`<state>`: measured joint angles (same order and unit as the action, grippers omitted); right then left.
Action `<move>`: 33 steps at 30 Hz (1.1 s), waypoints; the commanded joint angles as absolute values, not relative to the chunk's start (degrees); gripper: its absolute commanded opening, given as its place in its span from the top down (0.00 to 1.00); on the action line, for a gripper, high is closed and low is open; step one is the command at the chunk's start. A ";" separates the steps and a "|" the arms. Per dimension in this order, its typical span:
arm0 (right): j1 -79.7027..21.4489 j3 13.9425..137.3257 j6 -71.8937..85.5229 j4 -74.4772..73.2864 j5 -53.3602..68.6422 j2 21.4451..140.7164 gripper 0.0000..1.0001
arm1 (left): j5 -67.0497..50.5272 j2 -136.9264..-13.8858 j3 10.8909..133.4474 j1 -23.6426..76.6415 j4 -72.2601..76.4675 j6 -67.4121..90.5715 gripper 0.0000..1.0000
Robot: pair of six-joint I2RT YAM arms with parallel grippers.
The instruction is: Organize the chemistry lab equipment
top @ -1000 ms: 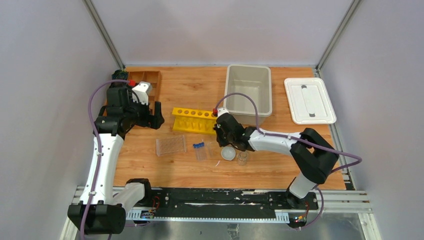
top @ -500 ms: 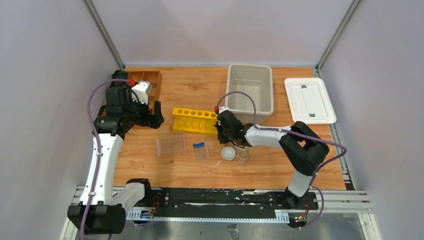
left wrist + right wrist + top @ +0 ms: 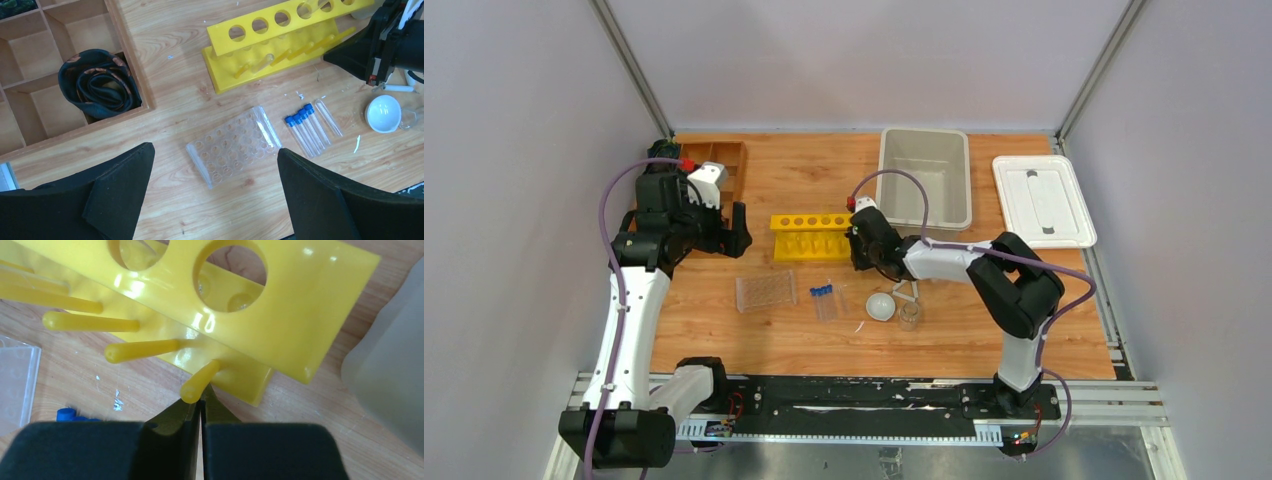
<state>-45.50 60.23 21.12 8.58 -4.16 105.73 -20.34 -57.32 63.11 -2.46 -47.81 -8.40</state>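
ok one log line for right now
left claw open, empty | right claw shut, at yellow rack end | blue-capped tubes lying flat

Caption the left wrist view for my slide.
Open left fingers hover over a clear plastic rack and blue-capped tubes, near a yellow test-tube rack and wooden compartment tray.
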 commanded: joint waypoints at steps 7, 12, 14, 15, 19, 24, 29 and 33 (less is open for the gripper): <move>-49.71 54.02 23.23 5.79 -8.85 93.99 0.64 | -21.76 -57.43 65.49 -2.81 -47.99 -8.61 0.00; -53.78 52.91 26.19 3.66 -7.71 91.74 0.56 | -22.06 -56.86 65.35 -2.76 -48.03 -8.40 0.00; -55.18 53.57 26.82 3.03 -7.48 92.67 0.56 | -22.19 -56.62 65.47 -2.81 -48.22 -8.27 0.00; -55.70 54.06 26.86 2.47 -7.78 93.35 0.56 | -22.23 -56.53 65.58 -2.81 -48.31 -8.19 0.00; -56.65 55.61 27.44 1.19 -8.27 96.24 0.65 | -22.26 -56.09 66.00 -2.80 -48.85 -8.25 0.00; -57.54 56.10 28.08 0.53 -9.01 98.05 0.71 | -22.19 -55.53 65.96 -2.81 -49.13 -8.53 0.00; -57.99 56.14 28.19 0.31 -9.23 98.96 0.69 | -22.49 -55.52 65.92 -2.80 -49.22 -8.44 0.00; -58.42 56.09 28.36 0.28 -9.59 98.90 0.67 | -22.56 -55.63 65.98 -2.81 -49.22 -8.27 0.00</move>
<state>-57.30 54.68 27.42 1.43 -7.77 98.43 -21.50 -56.38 63.96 -2.46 -49.41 -8.36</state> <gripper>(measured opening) 0.323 0.996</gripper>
